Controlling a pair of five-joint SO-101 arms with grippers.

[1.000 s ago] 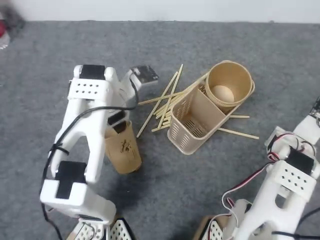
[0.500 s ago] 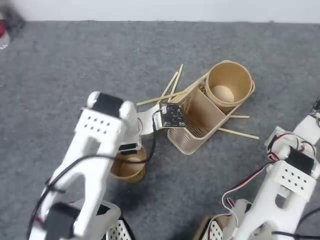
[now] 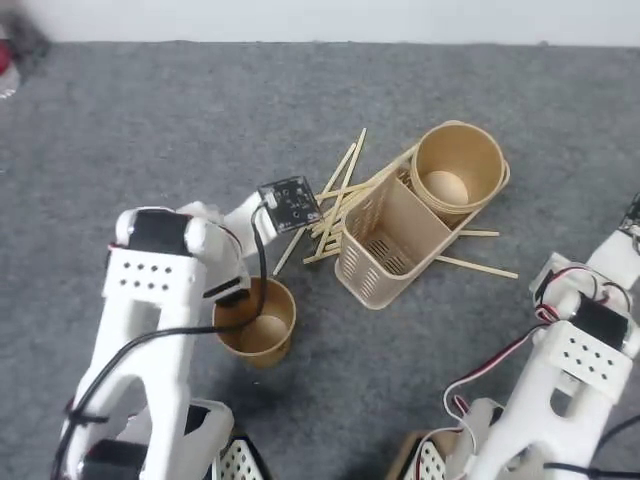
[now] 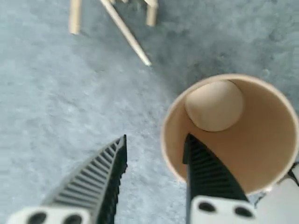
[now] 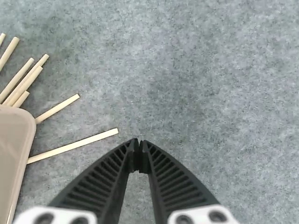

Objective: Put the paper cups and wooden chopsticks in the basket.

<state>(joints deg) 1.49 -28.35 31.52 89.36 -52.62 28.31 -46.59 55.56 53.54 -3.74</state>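
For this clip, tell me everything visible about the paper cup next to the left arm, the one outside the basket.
The paper cup is tan, with dark markings on its side and a paler round bottom seen through its open mouth. It stands upright and empty on the grey surface, apart from the basket and the chopsticks. The left gripper is open astride its wall, one finger inside the rim, the other outside; contact cannot be told.
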